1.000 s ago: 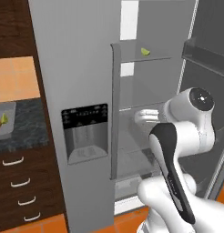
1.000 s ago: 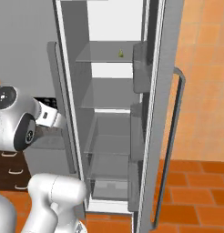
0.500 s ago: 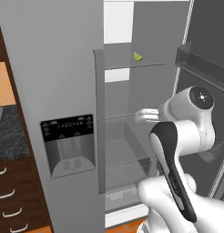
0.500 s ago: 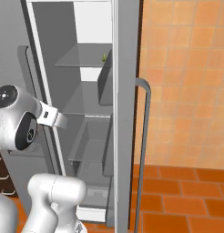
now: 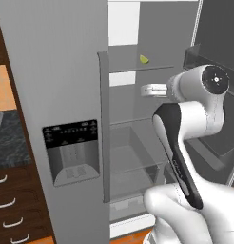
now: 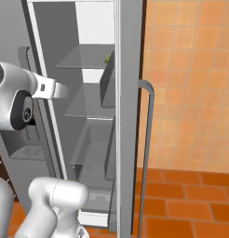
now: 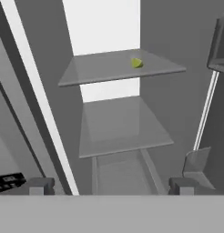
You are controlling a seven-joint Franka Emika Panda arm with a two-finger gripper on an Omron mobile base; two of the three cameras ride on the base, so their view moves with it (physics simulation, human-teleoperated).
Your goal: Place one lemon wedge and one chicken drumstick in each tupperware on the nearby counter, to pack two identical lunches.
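Note:
A yellow-green lemon wedge lies on the upper glass shelf of the open fridge, towards the back right. My gripper is open and holds nothing. It hangs at the fridge opening, below and in front of that shelf, well short of the wedge. A strip of the black speckled counter shows at the far left over dark drawers. The tupperware and the chicken drumstick are out of view.
The closed left fridge door with its dispenser panel stands close on my left. The open right door, with its shelf bins and long handle, stands on the right. A lower glass shelf and a drawer lie beneath.
The whole picture has shifted: the base moved rightwards, so the counter slid off to the left and the fridge interior now sits ahead and closer. The gripper stayed open.

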